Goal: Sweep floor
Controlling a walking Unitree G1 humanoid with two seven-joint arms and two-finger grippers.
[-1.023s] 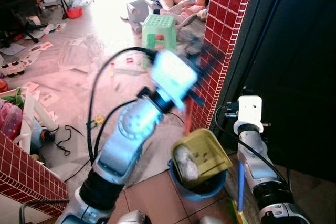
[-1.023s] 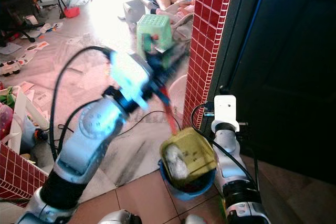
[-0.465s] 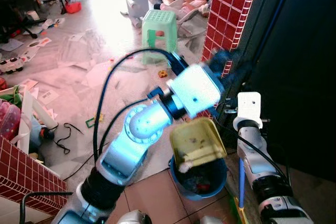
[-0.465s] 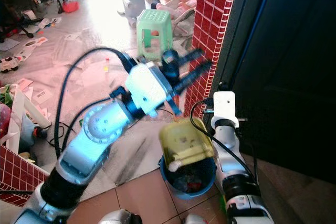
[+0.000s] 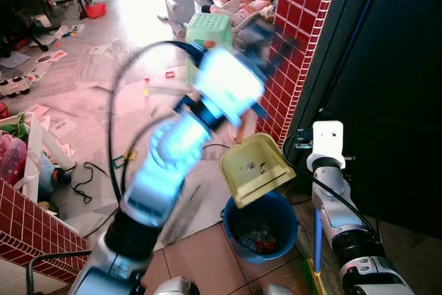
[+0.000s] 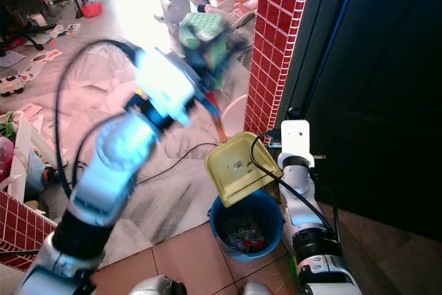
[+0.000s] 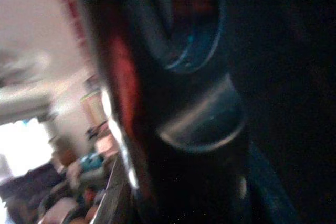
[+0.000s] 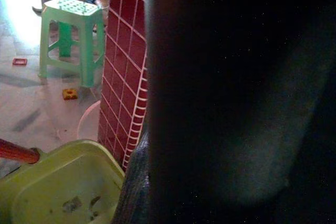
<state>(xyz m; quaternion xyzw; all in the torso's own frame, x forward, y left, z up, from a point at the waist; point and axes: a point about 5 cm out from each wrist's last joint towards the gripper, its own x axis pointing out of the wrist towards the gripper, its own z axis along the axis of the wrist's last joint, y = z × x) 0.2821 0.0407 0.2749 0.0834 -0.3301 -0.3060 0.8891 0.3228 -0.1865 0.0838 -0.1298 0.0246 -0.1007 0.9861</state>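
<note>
My left gripper (image 5: pixel 259 32), blurred so its grip cannot be told, holds the dustpan (image 5: pixel 254 168) tilted over the bucket (image 5: pixel 261 226), red handle (image 6: pixel 215 122) slanting up-left.

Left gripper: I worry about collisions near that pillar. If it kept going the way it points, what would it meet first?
Probably the red tiled pillar; the left gripper is blurred, so depth is uncertain.

Dustpan (image 5: pixel 254 168) over blue bucket (image 5: pixel 261 220); red tiled pillar (image 5: pixel 293 39) close beside
</note>
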